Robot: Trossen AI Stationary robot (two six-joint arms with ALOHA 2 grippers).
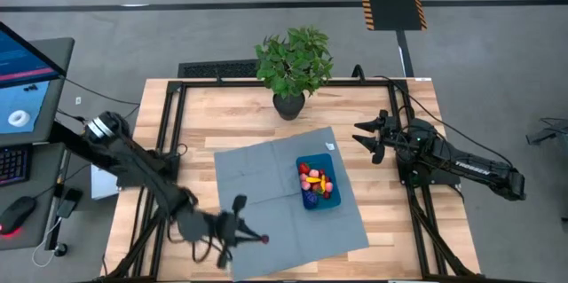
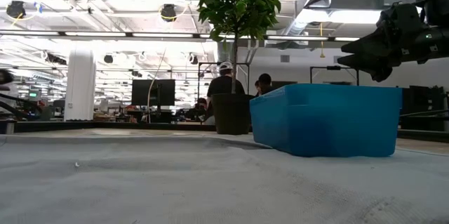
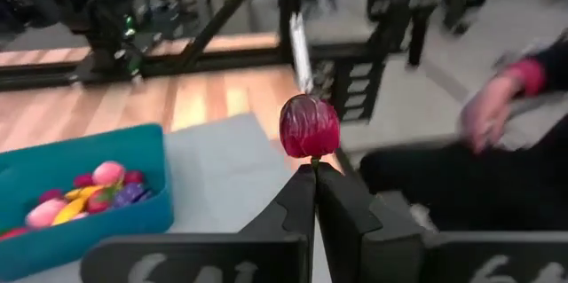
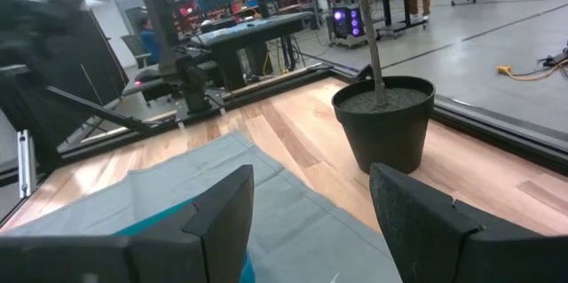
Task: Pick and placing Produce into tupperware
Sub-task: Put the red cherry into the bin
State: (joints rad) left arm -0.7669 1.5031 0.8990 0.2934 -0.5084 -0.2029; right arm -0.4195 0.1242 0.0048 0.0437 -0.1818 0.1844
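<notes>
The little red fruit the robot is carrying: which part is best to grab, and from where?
By its thin stem, from the stem end. The left gripper is shut on the stem below the round red fruit, whose smooth ball shape would slip more easily between the fingers.

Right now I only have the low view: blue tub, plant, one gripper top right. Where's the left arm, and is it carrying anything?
Observer: The left gripper is over the front edge of the grey mat, left of the tupperware. Its fingers are shut on the stem of a small red produce piece.
Operator: Anything in the tub? I only see its wall.
Observer: Yes, several produce pieces lie inside: red, pink, yellow and one purple-blue.
Operator: And the gripper I see, which arm is it?
Observer: The right gripper. It is open and empty, above bare wood to the right of the potted plant, apart from the tupperware.
</notes>
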